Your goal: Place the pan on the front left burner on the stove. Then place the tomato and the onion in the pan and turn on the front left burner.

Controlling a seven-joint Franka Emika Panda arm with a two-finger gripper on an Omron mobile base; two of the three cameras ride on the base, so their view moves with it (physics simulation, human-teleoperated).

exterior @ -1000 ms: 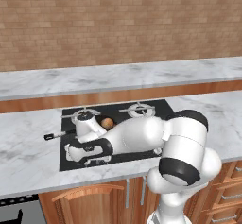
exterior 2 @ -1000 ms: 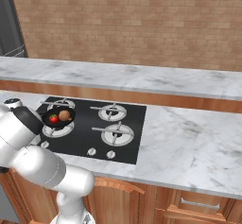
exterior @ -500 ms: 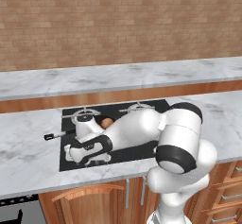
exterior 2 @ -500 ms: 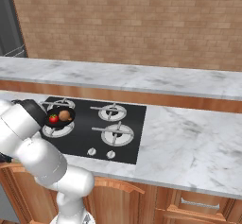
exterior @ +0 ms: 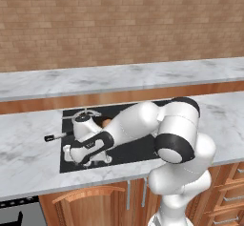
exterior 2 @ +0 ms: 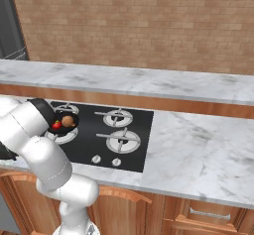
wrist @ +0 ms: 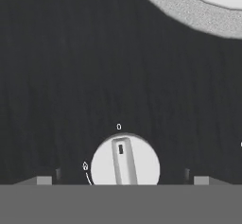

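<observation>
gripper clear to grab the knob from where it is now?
Probably yes. In the hand view the knob sits centred between the open gripper fingertips, with only bare black stove around it and nothing in between.

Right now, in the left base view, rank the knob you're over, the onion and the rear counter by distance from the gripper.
1. Knob: nearest, between the open gripper's fingertips, at the stove's front edge.
2. Onion: behind the hand, in the pan.
3. Rear counter: farthest, along the brick wall.
</observation>
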